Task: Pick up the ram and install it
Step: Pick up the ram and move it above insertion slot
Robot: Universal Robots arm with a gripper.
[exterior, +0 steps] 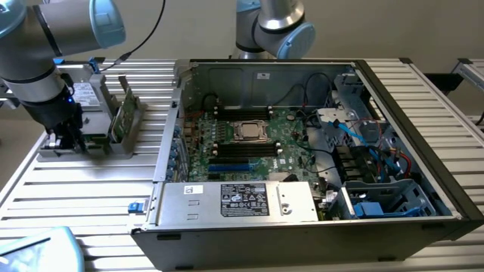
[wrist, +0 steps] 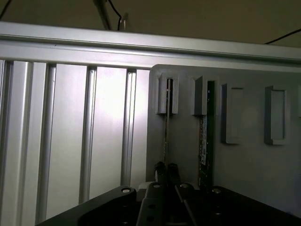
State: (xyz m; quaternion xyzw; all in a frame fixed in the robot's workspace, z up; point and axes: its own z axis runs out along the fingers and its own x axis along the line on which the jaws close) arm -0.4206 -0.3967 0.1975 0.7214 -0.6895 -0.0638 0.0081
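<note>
the hand [wrist: 166,170], low at the exterior view's left, looks clamped on the ram [wrist: 166,127] standing edge-on in a slot of the grey rack [wrist: 244,160]; a tilted pull could jam it there or knock the card [wrist: 203,141] just beside.

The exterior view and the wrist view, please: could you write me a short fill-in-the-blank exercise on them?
1. The gripper is down at the grey holder, which stands to the exterior view's ____ of the open computer case.
2. In the wrist view, the ram stands on ____ in a slot of the holder, in line with the gripper.
3. The card in the next slot is ____ in colour.

Missing words: left; edge; green.
</note>
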